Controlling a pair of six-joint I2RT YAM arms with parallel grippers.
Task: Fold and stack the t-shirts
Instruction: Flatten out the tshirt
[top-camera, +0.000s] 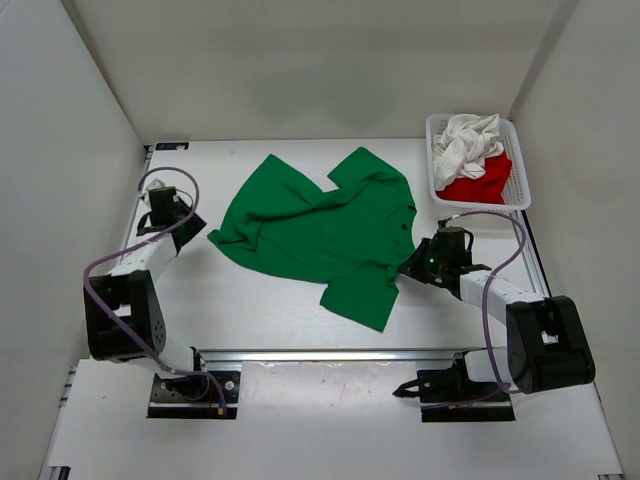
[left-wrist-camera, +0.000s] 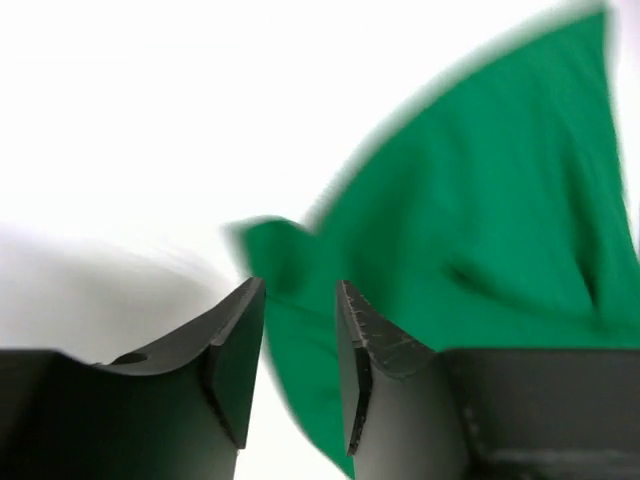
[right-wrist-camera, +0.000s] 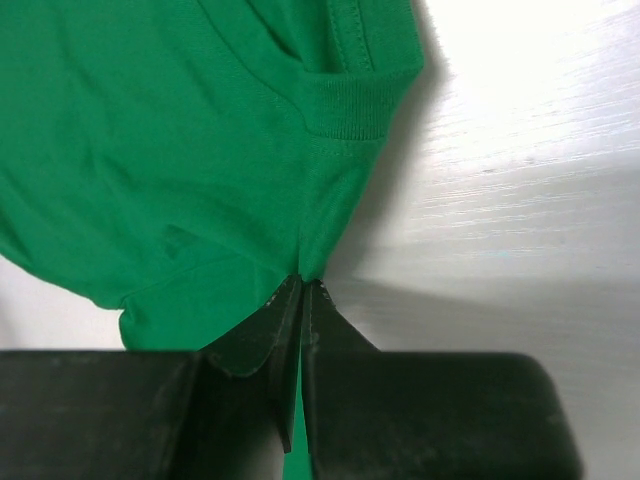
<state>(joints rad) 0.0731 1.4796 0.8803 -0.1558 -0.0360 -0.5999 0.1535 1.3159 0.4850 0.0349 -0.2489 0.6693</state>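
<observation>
Green t-shirt (top-camera: 320, 230) lies rumpled and skewed mid-table, not flat yet, so the step in hand looks like spreading it before the first fold. Right gripper (right-wrist-camera: 302, 288) is clamped tight on a small pinch of the shirt's edge, near the ribbed collar. Left gripper (left-wrist-camera: 300, 290) has its jaws partly apart with nothing between them; it hovers just beside the shirt's left corner, green cloth showing beyond the gap. To do this well, the left should probably take that corner in a single layer, then both arms pull apart and low so the wrinkles draw out. The right's bite is small, so a hard tug may slip it. White t-shirt (top-camera: 465, 140) and red t-shirt (top-camera: 480, 185) sit bunched in the basket (top-camera: 520, 165) at the far right corner. Table (top-camera: 270, 320) is smooth and white, so cloth likely slides easily. Plain white walls (top-camera: 300, 60) box in three sides, and the left arm is near the left one, leaving little room for outward pull.
</observation>
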